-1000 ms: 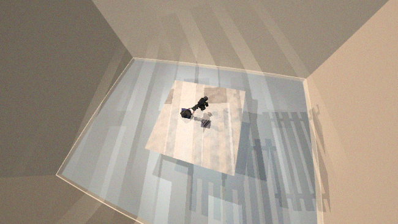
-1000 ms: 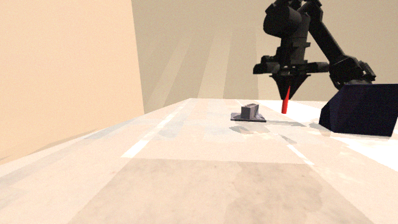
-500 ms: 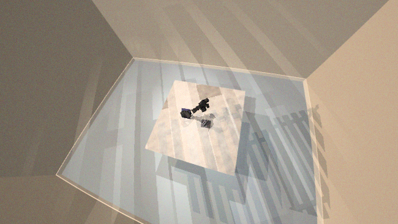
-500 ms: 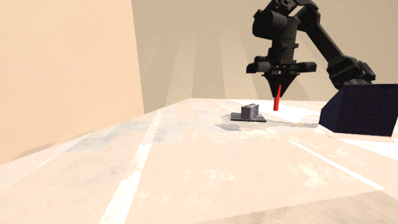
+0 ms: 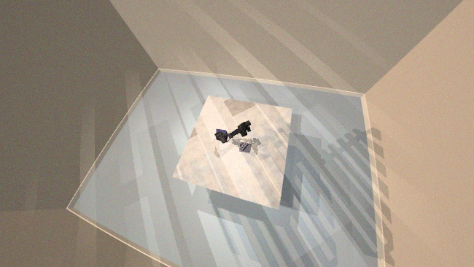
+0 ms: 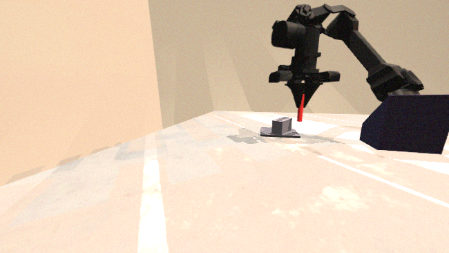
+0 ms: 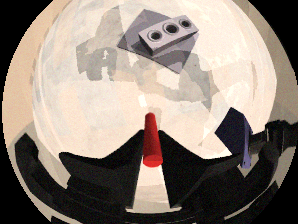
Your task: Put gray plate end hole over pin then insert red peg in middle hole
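Observation:
The red peg (image 6: 300, 115) (image 7: 152, 146) is held roughly upright between the fingertips of my gripper (image 6: 301, 104) (image 7: 150, 133), its lower end in the air above the table. The gray plate (image 6: 277, 127) (image 7: 163, 32), a block with three holes in a row, lies level on the square gray base (image 6: 266, 132) (image 7: 134, 36). The peg is off to one side of the plate, not over its holes. The plate and base are small in the top view. Whether the pin sits in an end hole cannot be made out.
The arm's dark blue mount (image 6: 407, 128) (image 7: 234, 131) stands to the right of the base in the exterior view. The pale table (image 5: 233, 179) bears striped shadows, and the arm's shadow falls around the base.

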Controlling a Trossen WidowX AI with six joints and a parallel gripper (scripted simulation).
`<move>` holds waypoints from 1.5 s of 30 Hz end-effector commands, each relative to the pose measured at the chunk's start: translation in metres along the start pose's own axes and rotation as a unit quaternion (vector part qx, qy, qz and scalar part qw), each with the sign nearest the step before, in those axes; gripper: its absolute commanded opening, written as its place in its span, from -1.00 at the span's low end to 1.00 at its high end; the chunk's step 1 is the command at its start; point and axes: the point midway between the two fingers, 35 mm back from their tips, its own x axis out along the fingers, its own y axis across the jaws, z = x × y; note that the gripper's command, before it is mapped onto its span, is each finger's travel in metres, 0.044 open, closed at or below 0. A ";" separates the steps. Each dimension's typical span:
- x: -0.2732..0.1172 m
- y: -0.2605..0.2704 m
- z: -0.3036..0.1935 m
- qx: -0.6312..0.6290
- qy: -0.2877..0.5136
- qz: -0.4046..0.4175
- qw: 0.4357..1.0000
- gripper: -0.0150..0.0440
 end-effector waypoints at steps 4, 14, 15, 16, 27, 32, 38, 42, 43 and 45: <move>-0.001 0.001 0.024 0.000 -0.001 0.000 1.000 -0.49; -0.001 -0.001 0.055 0.001 -0.002 0.000 1.000 -0.49; -0.001 -0.002 0.058 0.001 -0.003 0.000 1.000 -0.49; -0.001 -0.002 0.061 0.001 -0.003 0.000 1.000 -0.49; 0.000 -0.009 0.096 0.003 -0.007 -0.002 1.000 -0.49; 0.000 -0.013 0.111 0.004 -0.009 -0.004 1.000 -0.49; 0.001 -0.020 0.128 0.005 -0.012 -0.006 1.000 -0.49; 0.001 -0.023 0.137 0.005 -0.014 -0.008 1.000 -0.49; 0.001 -0.023 0.138 0.006 -0.014 -0.008 1.000 -0.49; 0.001 -0.023 0.139 0.006 -0.014 -0.008 1.000 -0.49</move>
